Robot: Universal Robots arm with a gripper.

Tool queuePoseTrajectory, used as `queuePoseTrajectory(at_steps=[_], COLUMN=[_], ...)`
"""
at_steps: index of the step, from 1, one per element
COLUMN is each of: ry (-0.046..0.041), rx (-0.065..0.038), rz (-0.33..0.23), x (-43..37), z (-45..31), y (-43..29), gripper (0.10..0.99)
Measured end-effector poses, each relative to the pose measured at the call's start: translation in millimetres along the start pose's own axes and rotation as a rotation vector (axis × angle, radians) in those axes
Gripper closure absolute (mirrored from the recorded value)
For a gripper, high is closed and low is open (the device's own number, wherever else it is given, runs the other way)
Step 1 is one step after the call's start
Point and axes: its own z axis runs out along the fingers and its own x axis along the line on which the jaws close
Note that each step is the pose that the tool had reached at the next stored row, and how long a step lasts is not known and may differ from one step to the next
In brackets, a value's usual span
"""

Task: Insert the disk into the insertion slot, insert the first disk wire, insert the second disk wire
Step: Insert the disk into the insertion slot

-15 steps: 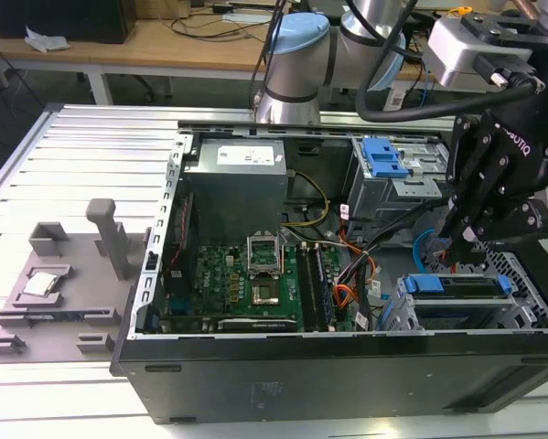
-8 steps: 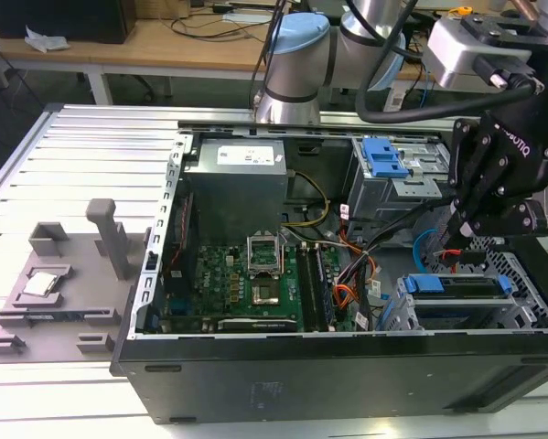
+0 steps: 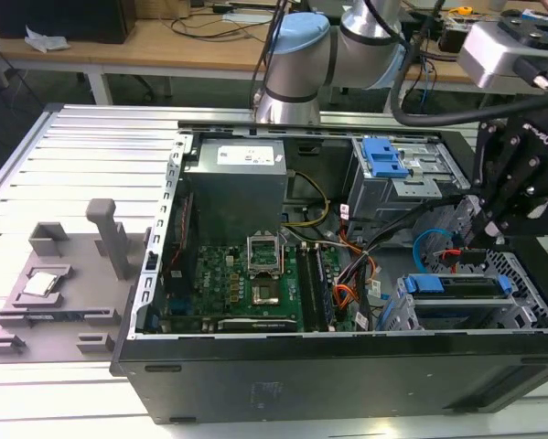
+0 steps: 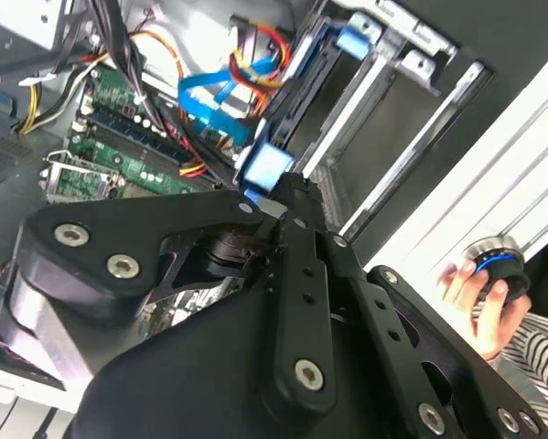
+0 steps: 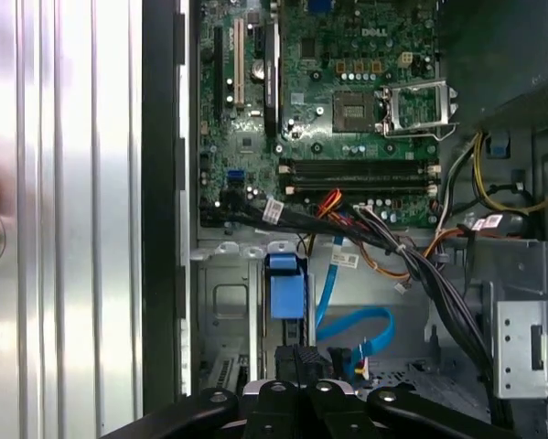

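The disk (image 3: pixel 463 306) sat inside the slot (image 3: pixel 528 291), its blue carrier showing at the slot's open end. My gripper (image 5: pixel 296 358) hung at that same end, close over the carrier. It was shut, but I could not tell whether it had hold of anything.

A blue wire (image 5: pixel 356 325) looped just beside the slot, and a black bundle (image 5: pixel 420 274) ran past it from the motherboard (image 5: pixel 347 119), which lay beyond the slot. I judged the wires to be the main hazard. They crowded the slot's open end, so any sideways drift of mine could have snagged the blue loop or dragged the bundle. A plug brought in tilted could have jammed or bent its contacts, and too hard a push might have shifted the disk in the slot. A person's hand (image 4: pixel 479 297) rested on a round knob (image 4: pixel 498 261) out on the counter (image 3: pixel 91 137), well apart from the slot. A wide swing of my arm that way could have struck it.

For writing, there was a white label on the power supply (image 3: pixel 249 155) far from the slot, small white tags (image 5: pixel 272 210) on the wires, and white lettering on the motherboard. I read none of it off.
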Motion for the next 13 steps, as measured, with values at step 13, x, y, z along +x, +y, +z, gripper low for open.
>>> queuePoseTrajectory(at_steps=[13], ry=[0.0000], rx=[-0.007], rz=[0.000], x=[-1.9], z=[0.5], y=[-37.1], gripper=[0.980])
